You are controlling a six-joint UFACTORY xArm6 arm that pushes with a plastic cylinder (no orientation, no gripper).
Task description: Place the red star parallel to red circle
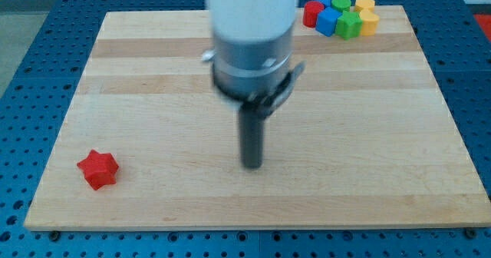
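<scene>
1. Tip [252,166] sat mid wooden tabletop [153,74], touching no block; no jaws on this rod.
2. Red star block [98,169] lay near view's bottom-left corner.
3. Red circle block [312,12] sat top right, clustered with blue, green, yellow blocks.

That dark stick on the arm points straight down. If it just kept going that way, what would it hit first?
My tip would meet the bare wooden board right under it; it seems to rest there already, though contact is hard to judge. No block lies beneath: the red star sits far off towards the view's left.
</scene>
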